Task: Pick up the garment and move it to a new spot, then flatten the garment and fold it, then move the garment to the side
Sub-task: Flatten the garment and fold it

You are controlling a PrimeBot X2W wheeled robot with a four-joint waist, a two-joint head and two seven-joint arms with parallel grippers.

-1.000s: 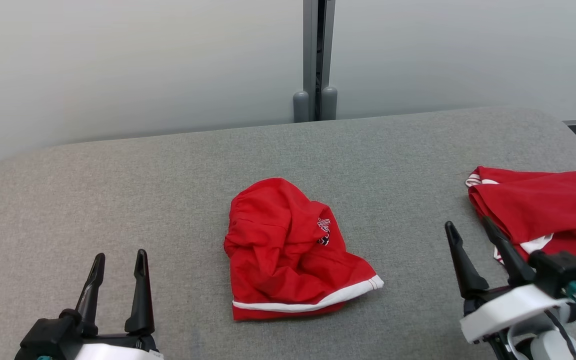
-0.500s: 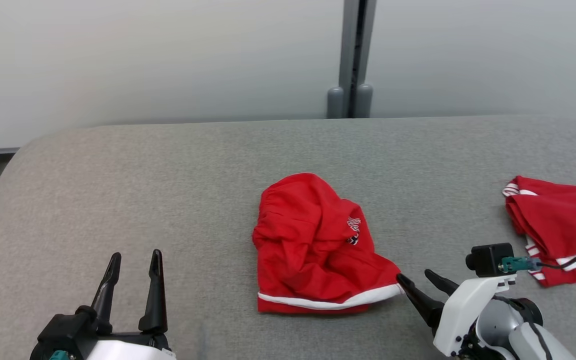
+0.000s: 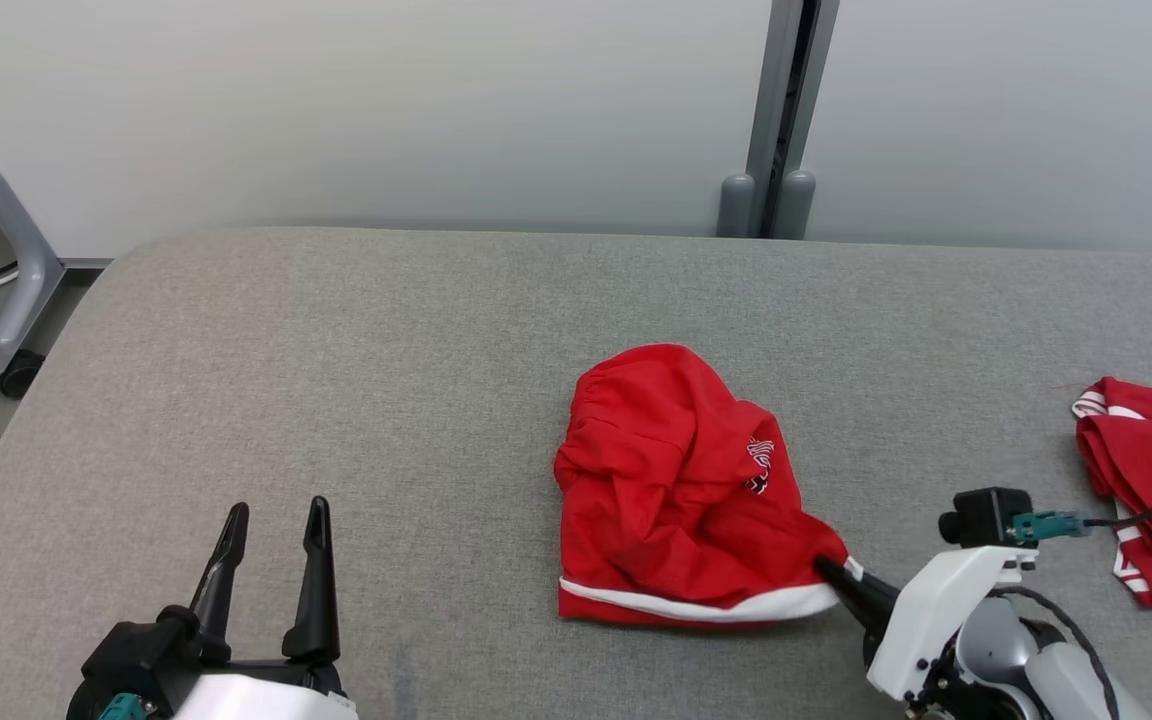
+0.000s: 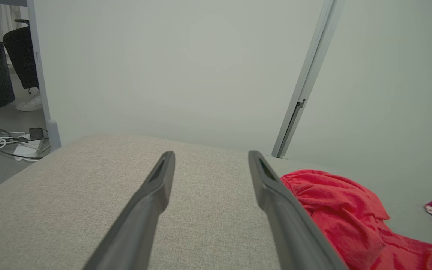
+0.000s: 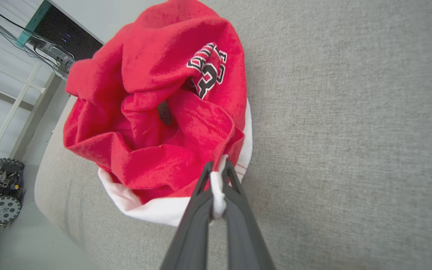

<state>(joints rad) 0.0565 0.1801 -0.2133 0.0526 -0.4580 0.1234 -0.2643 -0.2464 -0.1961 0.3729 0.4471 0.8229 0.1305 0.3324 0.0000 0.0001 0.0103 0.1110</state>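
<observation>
A crumpled red garment with a white hem band and a small black-and-white emblem lies in a heap near the middle of the grey padded table. My right gripper is shut on the white hem at the garment's near right corner; in the right wrist view the white band is pinched between the two dark fingers, with the garment bunched beyond them. My left gripper stands open over bare table at the lower left, well left of the garment, nothing between its fingers.
A second red garment with white trim lies at the table's right edge, partly cut off. A grey post stands against the pale wall behind. A wheeled frame leg and cables sit on the floor beyond the table's left end.
The head camera has swung left, shifting the whole picture right. My right gripper reached to the garment's near right corner and shut on the white hem. The left gripper stayed open.
</observation>
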